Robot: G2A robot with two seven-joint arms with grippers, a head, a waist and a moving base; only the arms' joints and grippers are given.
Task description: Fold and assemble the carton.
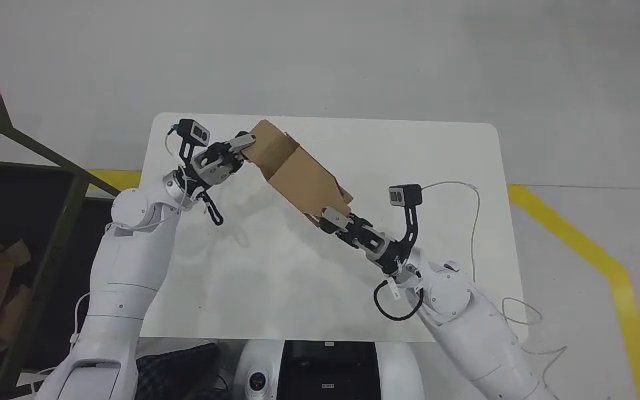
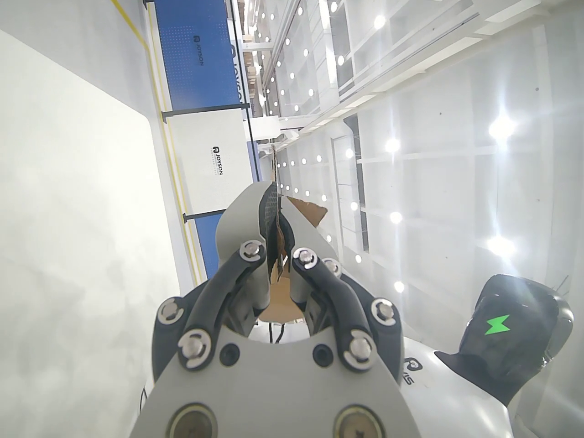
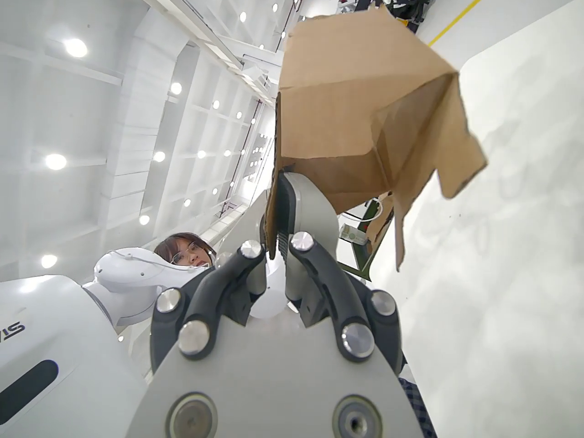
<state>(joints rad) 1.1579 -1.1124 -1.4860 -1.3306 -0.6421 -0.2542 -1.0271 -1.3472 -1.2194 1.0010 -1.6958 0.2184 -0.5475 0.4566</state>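
clamping our left gripper [image 1: 243,145] on the brown cardboard carton [image 1: 300,175], we hold it aloft. our right gripper [image 1: 333,215] pinches its other end.

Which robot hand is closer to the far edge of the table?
Left. The left gripper pinches one end of the carton, close to the far edge of the table. The right gripper pinches the carton's other end, nearer the table's middle.

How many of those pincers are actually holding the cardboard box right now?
2. The left pincer grips the far end of the carton; the right pincer grips its near end, so the carton spans between them.
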